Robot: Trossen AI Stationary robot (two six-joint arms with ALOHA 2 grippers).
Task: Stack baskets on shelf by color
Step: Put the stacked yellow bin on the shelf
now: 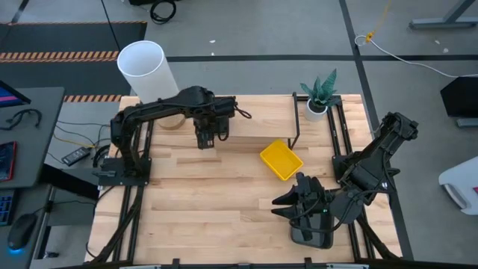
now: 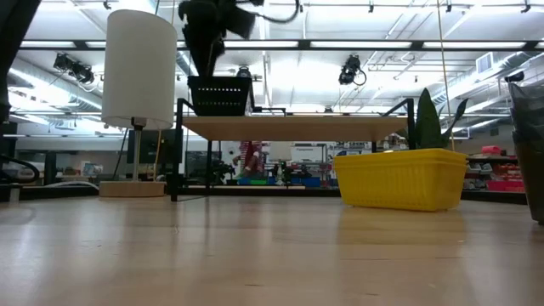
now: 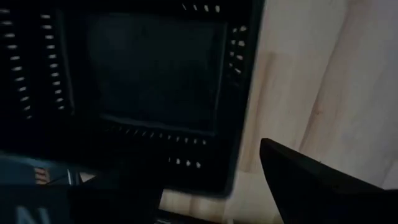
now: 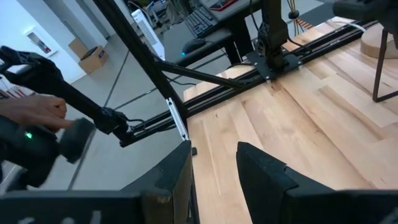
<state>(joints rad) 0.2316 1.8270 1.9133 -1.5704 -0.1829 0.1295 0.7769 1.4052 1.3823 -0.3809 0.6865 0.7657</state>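
A black mesh basket (image 2: 219,95) stands on the left end of the shelf's wooden plank (image 2: 289,126). In the left wrist view the basket (image 3: 155,81) fills most of the picture. My left gripper (image 1: 205,138) hangs over it, open, one finger over the inside and one beyond its wall (image 3: 239,124). One yellow basket (image 1: 281,160) rests on its bottom on the table in front of the shelf (image 1: 261,123). My right gripper (image 1: 295,202) is open near the table's near right corner, well above a dark grey basket (image 1: 312,235). My left gripper (image 3: 193,158) comes from above, pointing down, with the black basket's side wall between its spread fingers (image 3: 311,180). Whether either finger touches the wall, I cannot tell. The basket sits flat on the shelf.
A white cylinder lamp (image 1: 146,69) stands at the shelf's left end and a potted plant (image 1: 320,96) at its right end. Bare tabletop (image 1: 209,202) lies in the middle and near left. Beyond the table's edge a person's hand (image 4: 31,112) holds a dark device.
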